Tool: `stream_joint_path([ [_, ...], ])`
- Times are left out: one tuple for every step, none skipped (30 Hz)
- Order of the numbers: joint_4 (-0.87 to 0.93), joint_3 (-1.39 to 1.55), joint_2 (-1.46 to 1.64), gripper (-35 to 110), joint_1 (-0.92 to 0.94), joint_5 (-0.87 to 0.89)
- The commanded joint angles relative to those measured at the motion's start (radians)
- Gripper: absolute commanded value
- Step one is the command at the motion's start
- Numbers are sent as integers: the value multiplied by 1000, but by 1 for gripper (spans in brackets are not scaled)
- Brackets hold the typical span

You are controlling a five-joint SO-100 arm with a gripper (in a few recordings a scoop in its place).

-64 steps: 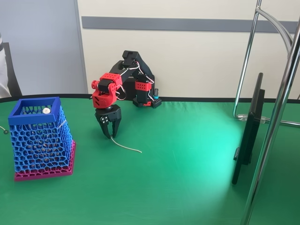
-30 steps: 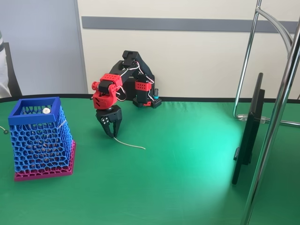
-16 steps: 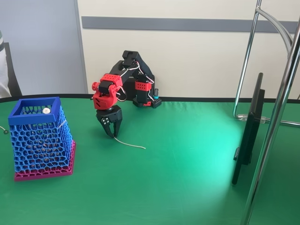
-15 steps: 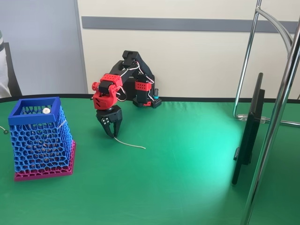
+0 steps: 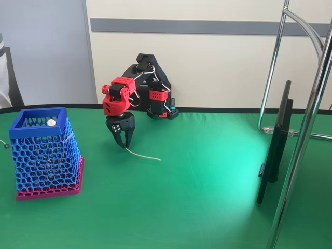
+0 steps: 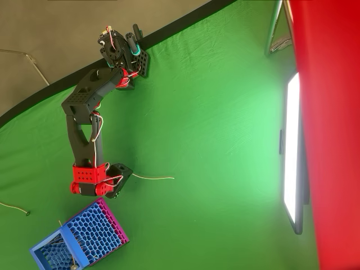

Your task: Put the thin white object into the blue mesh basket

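While the red and black arm (image 5: 136, 85) bends forward from its base at the back edge of the green table (image 5: 207, 202), its gripper (image 5: 125, 145) points down with the jaws closed together on one end of the thin white stick (image 5: 142, 155). In the fixed view the stick runs from the fingertips out to the right, curving slightly, with its far end low over the cloth; I cannot tell whether that end touches the table. The overhead view shows the same: the gripper (image 6: 127, 176) pinches the stick (image 6: 153, 177), which stretches away to the right across the green.

The blue basket (image 5: 44, 153) stands on its pink base at the left of the fixed view, well apart from the gripper, with a small white ball (image 5: 51, 123) showing inside near the rim. In the overhead view the basket (image 6: 79, 239) sits just below the gripper. A flat screen (image 5: 275, 142) stands on edge at the right, beside a chrome stand (image 5: 303, 129).
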Motion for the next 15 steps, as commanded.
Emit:
stream_joint_path([
  [6,-2,72,8,-8,-5],
  [6,-2,77,8,-8,-5],
  [6,-2,81,8,-9,-5],
  [8,-5,86,8,-9,-5],
  [8,-6,94,8,-11,-5],
  [8,-9,101,8,-12,-5],
  [8,-12,109,8,-14,-6],
  [8,-14,120,8,-15,-6],
  [8,-17,127,8,-17,-8],
  [8,-20,135,8,-17,-9],
  [8,-21,144,8,-18,-12],
  [8,-25,153,8,-18,-15],
  [8,-29,164,8,-20,-18],
  [8,-35,176,8,-21,-21],
  [8,-43,190,8,-23,-25],
])
